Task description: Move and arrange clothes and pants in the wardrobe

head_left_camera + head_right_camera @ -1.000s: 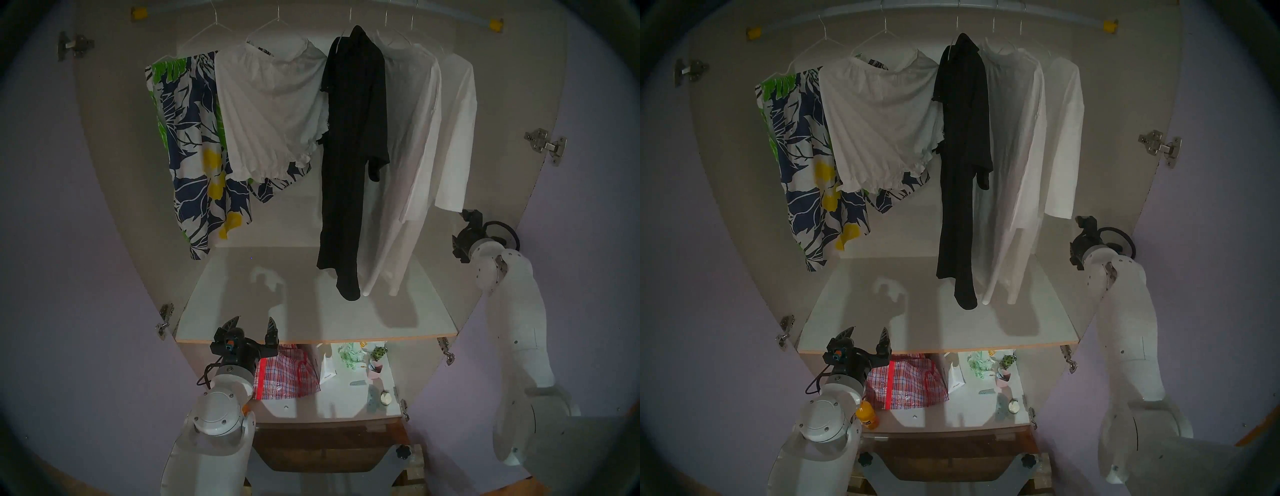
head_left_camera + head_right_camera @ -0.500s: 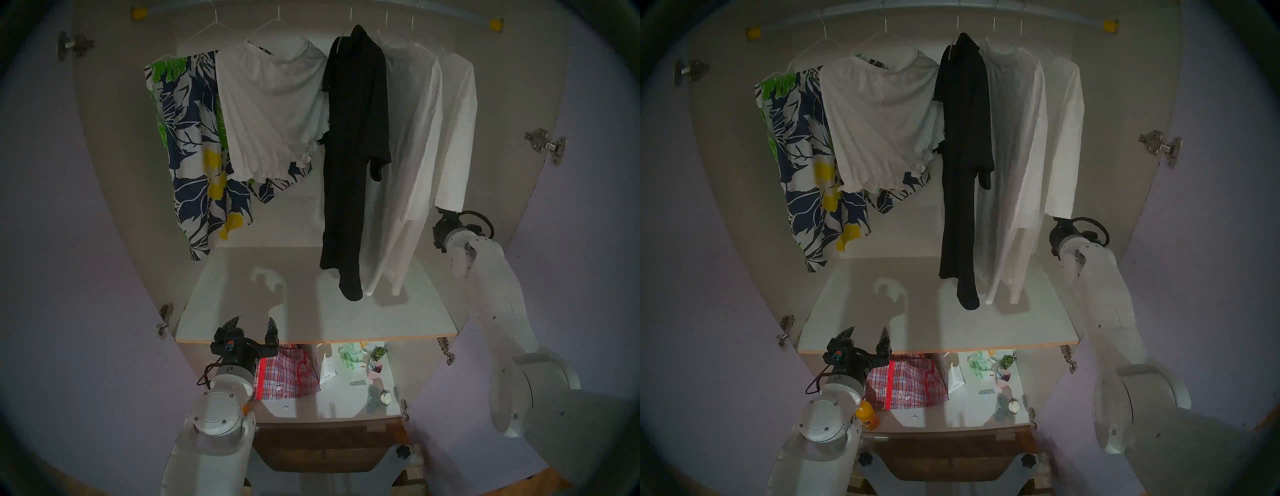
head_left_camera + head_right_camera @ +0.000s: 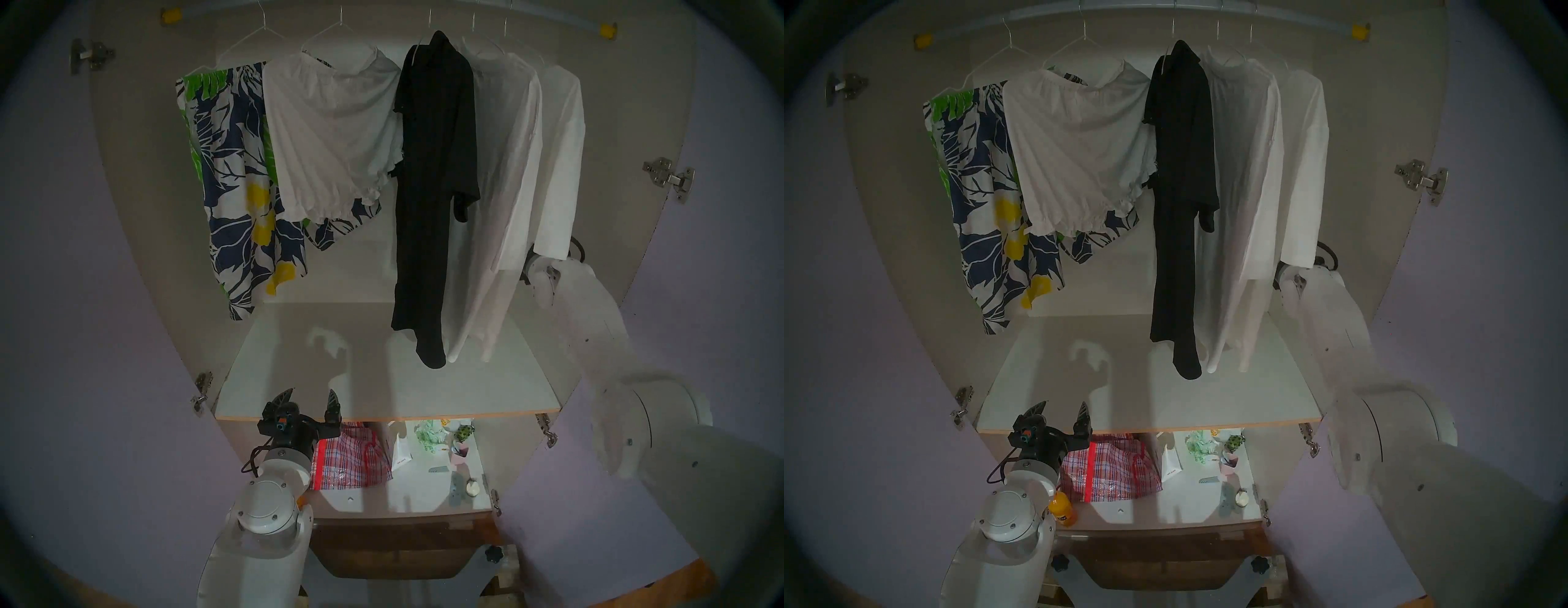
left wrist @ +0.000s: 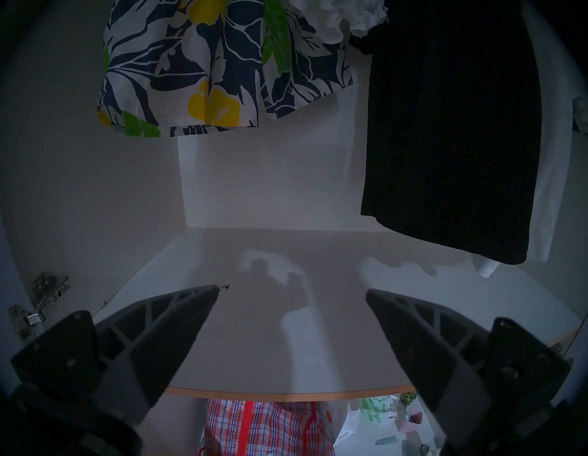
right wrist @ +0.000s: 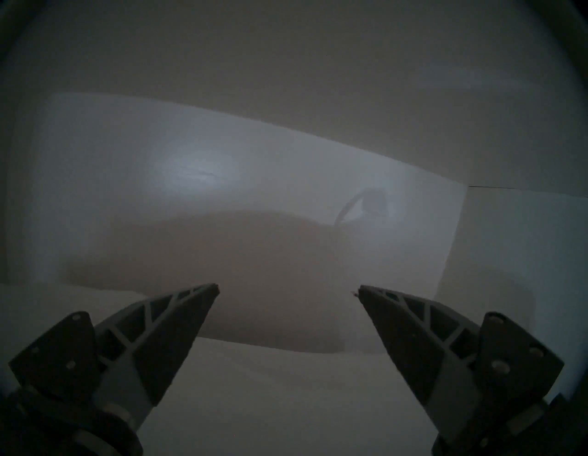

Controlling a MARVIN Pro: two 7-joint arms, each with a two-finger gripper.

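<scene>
Five garments hang on white wire hangers from the wardrobe rail (image 3: 551, 17). From left to right they are a leaf-print one (image 3: 237, 191), a white ruffle-hemmed one (image 3: 335, 140), a long black one (image 3: 432, 191) and two long white ones. My left gripper (image 3: 310, 392) is open and empty at the front edge of the white shelf (image 3: 382, 382). My right wrist (image 3: 539, 276) is just under the rightmost garment's hem, which hides the gripper in the head views. In the right wrist view the right gripper (image 5: 288, 289) is open and empty, facing blurred pale surfaces.
A red plaid bag (image 3: 352, 458) and several small items (image 3: 445, 441) sit on the lower shelf, with an orange bottle (image 3: 1062, 511) by my left arm. Lilac doors (image 3: 106, 339) stand open on both sides, on metal hinges (image 3: 668, 178).
My right arm has swung left and into the wardrobe, and its gripper has gone behind the rightmost white garment's hem. The left arm has not moved.
</scene>
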